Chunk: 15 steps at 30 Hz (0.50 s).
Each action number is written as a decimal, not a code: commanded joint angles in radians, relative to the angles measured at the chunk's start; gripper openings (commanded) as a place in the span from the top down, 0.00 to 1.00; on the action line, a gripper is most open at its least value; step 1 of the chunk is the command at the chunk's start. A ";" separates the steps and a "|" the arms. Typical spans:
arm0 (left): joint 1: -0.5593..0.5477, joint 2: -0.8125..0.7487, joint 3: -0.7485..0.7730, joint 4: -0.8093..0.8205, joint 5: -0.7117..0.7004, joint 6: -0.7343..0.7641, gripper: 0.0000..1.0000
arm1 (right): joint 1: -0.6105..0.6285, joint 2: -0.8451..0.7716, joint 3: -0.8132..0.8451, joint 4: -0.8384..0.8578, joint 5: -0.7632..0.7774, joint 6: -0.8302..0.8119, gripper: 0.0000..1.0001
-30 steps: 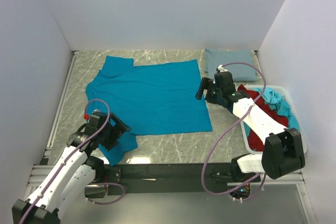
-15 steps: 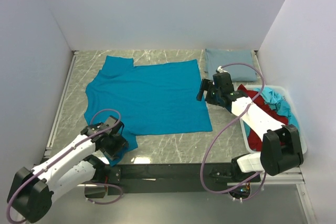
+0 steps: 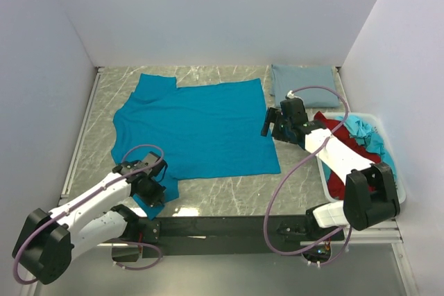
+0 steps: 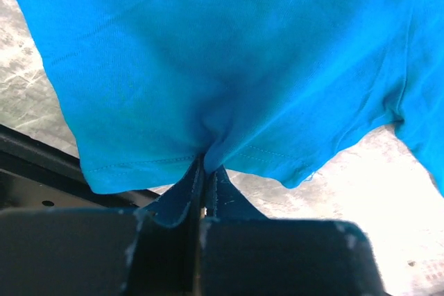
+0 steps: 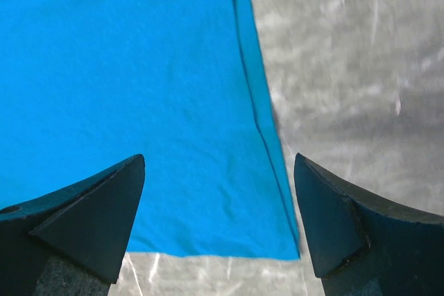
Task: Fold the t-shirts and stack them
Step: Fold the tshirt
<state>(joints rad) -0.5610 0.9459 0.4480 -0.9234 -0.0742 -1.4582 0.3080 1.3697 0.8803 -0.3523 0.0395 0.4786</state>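
- Left gripper is fully closed, pinching a bunched fold at the hem of the near sleeve of the teal-blue t-shirt. The cloth puckers into the jaw line and fans out ahead of it.
- The pinch is probably there to lift the sleeve and fold it in over the body.
- Right gripper is wide open and holds nothing. The shirt's bottom hem edge runs up between the jaws, with its corner just inside the right-hand finger.
- It looks staged to grab the hem side, so both ends can fold together.
- The rest of the shirt lies flat, spread out beyond both jaws.
- A folded grey-blue t-shirt lies beyond the right jaws, near the back wall, and is probably the stack base.
- A dark red t-shirt and a light turquoise t-shirt lie heaped in the white bin behind the right jaws, unfolded.
- The surface is a grey marble-pattern table, smooth, so cloth should slide easily on it.
- Plain white walls enclose three sides.
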 commanded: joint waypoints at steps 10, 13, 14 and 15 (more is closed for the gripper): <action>-0.004 0.099 0.152 -0.066 -0.091 0.169 0.99 | 0.006 -0.248 -0.222 -0.188 -0.021 0.115 0.07; -0.004 0.126 0.161 -0.034 -0.059 0.239 0.99 | 0.009 -0.258 -0.274 -0.204 -0.036 0.140 0.10; -0.004 0.131 0.161 -0.031 -0.043 0.257 1.00 | 0.013 -0.256 -0.280 -0.206 -0.061 0.143 0.11; -0.004 0.137 0.162 -0.028 -0.041 0.262 1.00 | 0.014 -0.256 -0.287 -0.206 -0.070 0.146 0.13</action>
<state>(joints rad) -0.5625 1.0714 0.5785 -0.9592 -0.1261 -1.2732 0.3119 1.1297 0.6128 -0.5259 0.0063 0.5873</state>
